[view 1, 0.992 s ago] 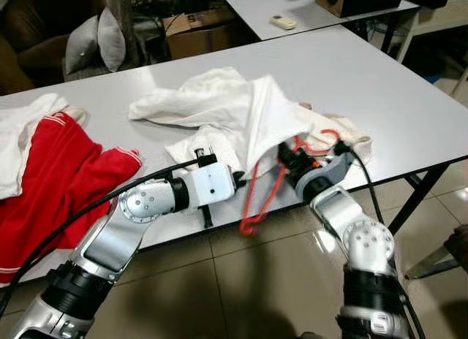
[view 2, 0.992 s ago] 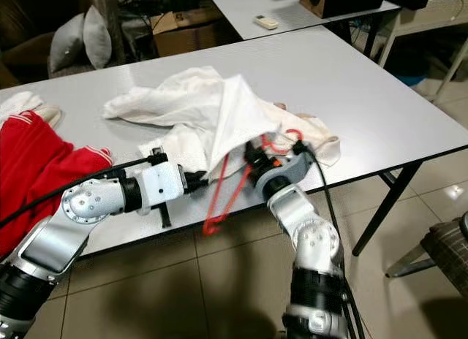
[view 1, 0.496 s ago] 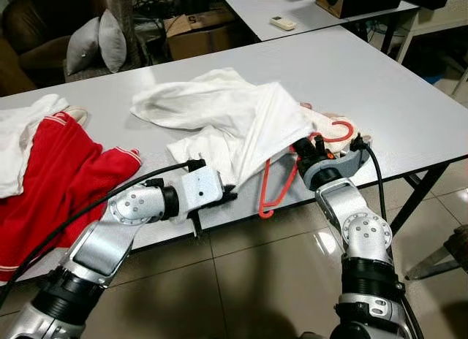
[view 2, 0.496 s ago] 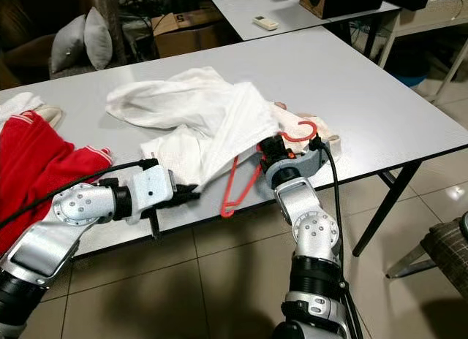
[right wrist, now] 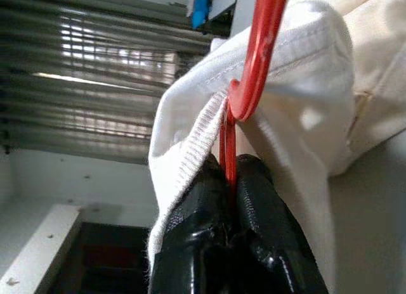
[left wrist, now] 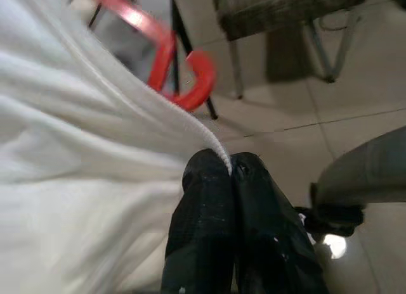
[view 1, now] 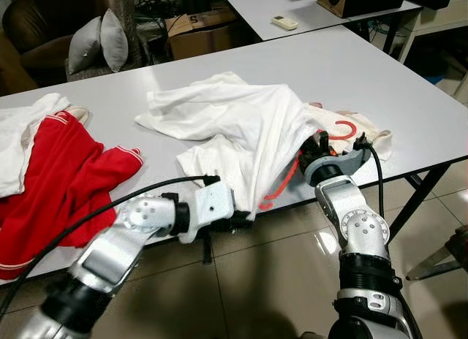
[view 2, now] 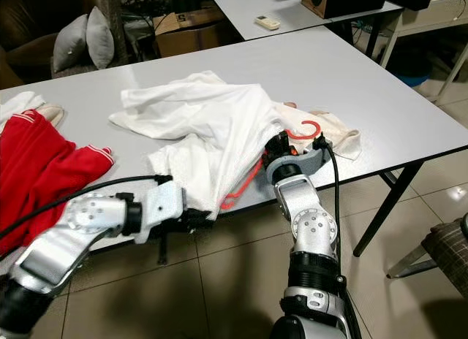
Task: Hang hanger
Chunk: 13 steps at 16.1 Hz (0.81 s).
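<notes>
A white shirt (view 1: 241, 123) lies crumpled on the grey table (view 1: 365, 69), its front part hanging over the near edge. A red hanger (view 1: 344, 128) is tucked inside it: the hook rests on the cloth at the right and a red corner (view 1: 272, 199) shows below the hem. At the table's edge, my right gripper (view 1: 311, 150) is shut on the hanger's neck (right wrist: 227, 148) just under the hook. My left gripper (view 1: 245, 221) sits above the table edge, shut on the shirt's ribbed hem (left wrist: 209, 139), fingertips pressed together (left wrist: 229, 170).
A red garment (view 1: 58, 171) and another white one (view 1: 22, 123) lie at the table's left. A second table behind holds a remote (view 1: 283, 21). Grey cushions (view 1: 99, 43) and a cardboard box (view 1: 201, 32) stand beyond. A chair (view 1: 457, 251) is on the tiled floor at the right.
The right gripper carried the hanger rightward and further into the shirt. The left gripper drew the hem down over it, so most of the red frame is now covered.
</notes>
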Tool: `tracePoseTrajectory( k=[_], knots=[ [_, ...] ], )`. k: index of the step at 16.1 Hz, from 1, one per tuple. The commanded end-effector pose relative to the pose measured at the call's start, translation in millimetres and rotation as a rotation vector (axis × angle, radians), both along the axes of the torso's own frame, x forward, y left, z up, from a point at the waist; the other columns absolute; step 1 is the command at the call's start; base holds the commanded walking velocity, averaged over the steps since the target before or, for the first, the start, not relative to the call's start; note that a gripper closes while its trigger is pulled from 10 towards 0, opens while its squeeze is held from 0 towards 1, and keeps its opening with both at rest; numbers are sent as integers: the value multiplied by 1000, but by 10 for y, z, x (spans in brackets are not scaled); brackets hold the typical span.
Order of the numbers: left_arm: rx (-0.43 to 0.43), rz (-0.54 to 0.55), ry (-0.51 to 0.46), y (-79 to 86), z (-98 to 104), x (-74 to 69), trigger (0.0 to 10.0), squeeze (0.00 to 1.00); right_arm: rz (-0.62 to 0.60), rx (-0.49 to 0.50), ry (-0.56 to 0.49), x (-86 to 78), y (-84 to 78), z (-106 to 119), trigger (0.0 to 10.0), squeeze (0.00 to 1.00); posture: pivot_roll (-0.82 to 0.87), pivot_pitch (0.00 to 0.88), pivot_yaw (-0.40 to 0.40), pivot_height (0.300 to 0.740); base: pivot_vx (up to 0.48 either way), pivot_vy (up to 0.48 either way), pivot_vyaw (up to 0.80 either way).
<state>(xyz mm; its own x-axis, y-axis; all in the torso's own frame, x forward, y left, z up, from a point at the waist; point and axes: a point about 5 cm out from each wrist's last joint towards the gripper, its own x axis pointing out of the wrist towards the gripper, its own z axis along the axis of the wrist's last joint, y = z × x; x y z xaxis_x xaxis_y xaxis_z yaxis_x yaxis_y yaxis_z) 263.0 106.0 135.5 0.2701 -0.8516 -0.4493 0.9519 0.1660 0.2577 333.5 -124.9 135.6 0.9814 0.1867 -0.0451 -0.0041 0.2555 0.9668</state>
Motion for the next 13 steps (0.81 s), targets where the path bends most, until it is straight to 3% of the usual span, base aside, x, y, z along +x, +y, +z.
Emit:
tracePoseTrajectory(
  k=[1,5,9,10,12,13],
  knots=[
    [20,-4,-14,16,3,18,0,0,78,124,-127,83,427,391,10000,0,-21,7,132,740,0,0,0],
    [-177,-91,57,-199,267,-64,0,0,84,-2,-96,120,462,290,10000,0,-18,7,133,740,0,0,0],
    [-230,-136,70,-221,454,-89,0,0,62,-32,-76,131,443,246,10000,0,-16,6,134,740,0,0,0],
    [-199,-125,58,-185,473,-65,0,0,54,-28,-66,134,430,236,10000,0,-12,9,132,740,0,0,0],
    [-40,-51,24,11,360,23,0,0,34,-12,-73,147,367,268,10000,0,-7,13,131,740,0,0,0],
    [-17,-35,23,60,328,41,0,0,29,-3,-73,152,344,278,10000,0,-7,11,131,740,0,0,0]
  ],
)
